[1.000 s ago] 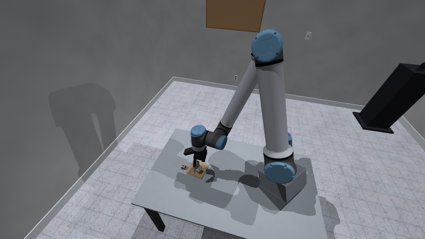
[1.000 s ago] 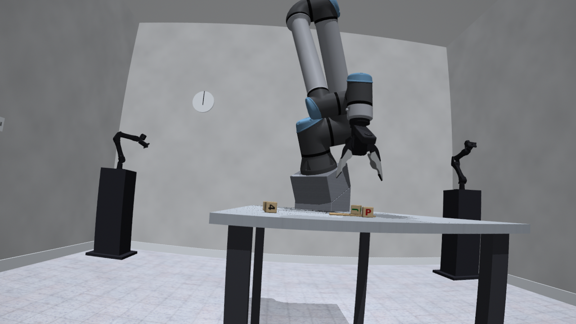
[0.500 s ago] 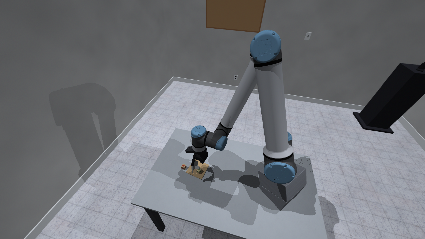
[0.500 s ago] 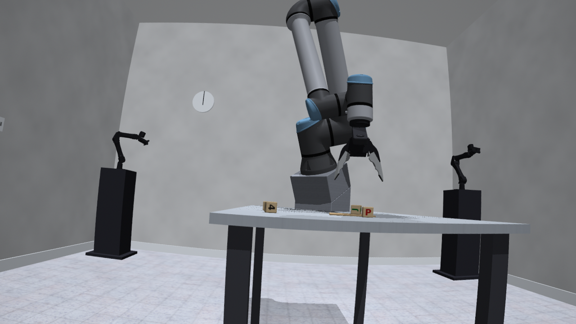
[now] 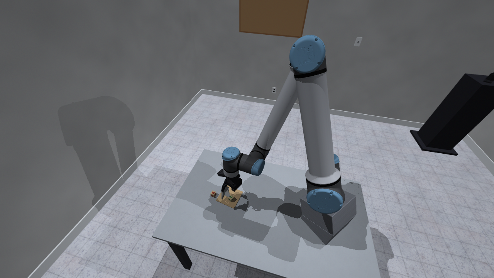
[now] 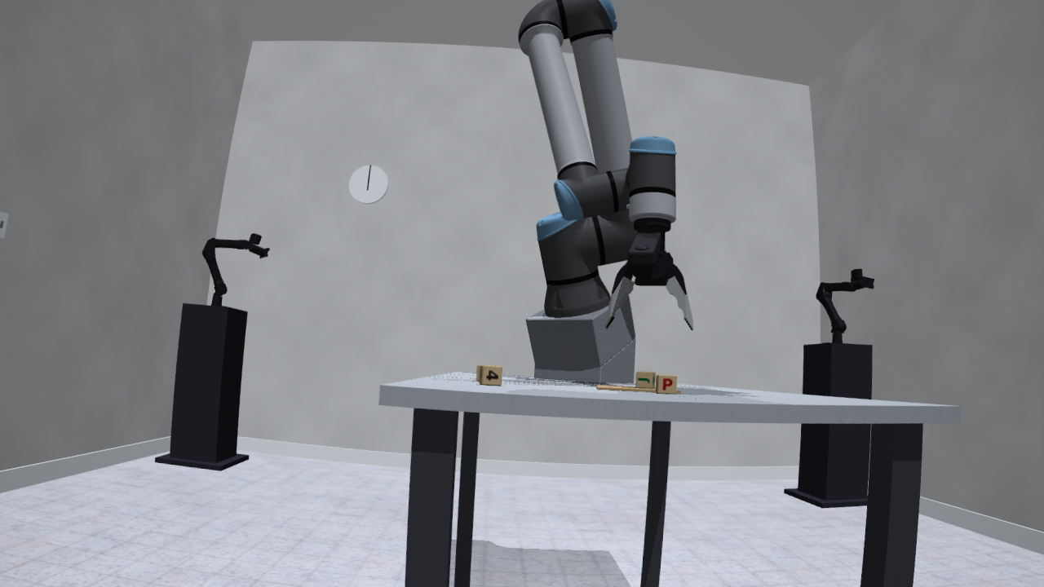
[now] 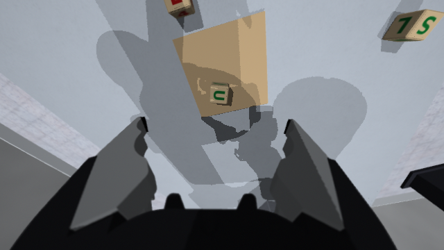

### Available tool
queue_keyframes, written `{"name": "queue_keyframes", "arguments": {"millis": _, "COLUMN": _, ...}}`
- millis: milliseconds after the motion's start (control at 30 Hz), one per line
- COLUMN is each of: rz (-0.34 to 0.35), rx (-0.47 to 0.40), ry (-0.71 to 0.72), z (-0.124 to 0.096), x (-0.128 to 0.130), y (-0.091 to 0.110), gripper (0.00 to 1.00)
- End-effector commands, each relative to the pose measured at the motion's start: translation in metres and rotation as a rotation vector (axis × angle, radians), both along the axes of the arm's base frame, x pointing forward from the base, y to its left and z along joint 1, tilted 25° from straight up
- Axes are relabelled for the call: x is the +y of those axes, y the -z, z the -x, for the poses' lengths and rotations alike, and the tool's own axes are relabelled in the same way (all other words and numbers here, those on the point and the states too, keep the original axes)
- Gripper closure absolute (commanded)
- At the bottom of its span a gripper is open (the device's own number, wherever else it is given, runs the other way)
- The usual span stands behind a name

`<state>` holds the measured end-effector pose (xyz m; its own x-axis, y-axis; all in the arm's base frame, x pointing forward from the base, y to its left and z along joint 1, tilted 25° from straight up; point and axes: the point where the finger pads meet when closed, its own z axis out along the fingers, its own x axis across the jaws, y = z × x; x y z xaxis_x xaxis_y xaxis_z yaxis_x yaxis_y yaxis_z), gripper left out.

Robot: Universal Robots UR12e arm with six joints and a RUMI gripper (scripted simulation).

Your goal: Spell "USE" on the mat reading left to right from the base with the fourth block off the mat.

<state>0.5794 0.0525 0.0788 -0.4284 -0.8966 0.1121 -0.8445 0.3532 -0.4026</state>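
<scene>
A tan mat [image 7: 225, 62] lies on the grey table. A block with a green U on top [image 7: 220, 94] sits on the mat near its near edge; it also shows in the top view [image 5: 230, 198]. A block with a red E [image 7: 178, 7] lies just off the mat's far end. A block showing a green S and 7 [image 7: 413, 25] lies apart at the upper right, off the mat. My gripper [image 7: 217, 119] [image 6: 649, 317] is open and empty, hanging well above the mat. A fourth block does not show clearly.
In the exterior view a block showing a black 4 [image 6: 489, 375] stands far left on the table, and a block showing a red P [image 6: 665, 384] stands beside the U block [image 6: 644, 379]. The robot base [image 5: 328, 211] stands on the table's right part.
</scene>
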Motion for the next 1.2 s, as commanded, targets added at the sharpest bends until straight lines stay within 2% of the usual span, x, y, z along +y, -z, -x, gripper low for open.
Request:
{"name": "queue_keyframes", "arguments": {"millis": 0, "rz": -0.013, "rx": -0.010, "ry": 0.044, "z": 0.0019, "x": -0.0010, "y": 0.0020, "gripper": 0.00}}
{"name": "queue_keyframes", "arguments": {"millis": 467, "rz": -0.020, "rx": -0.016, "ry": 0.063, "z": 0.0020, "x": -0.0012, "y": 0.0020, "gripper": 0.00}}
{"name": "queue_keyframes", "arguments": {"millis": 500, "rz": -0.020, "rx": -0.016, "ry": 0.063, "z": 0.0020, "x": -0.0012, "y": 0.0020, "gripper": 0.60}}
{"name": "queue_keyframes", "arguments": {"millis": 1167, "rz": -0.020, "rx": -0.016, "ry": 0.062, "z": 0.0020, "x": -0.0012, "y": 0.0020, "gripper": 0.60}}
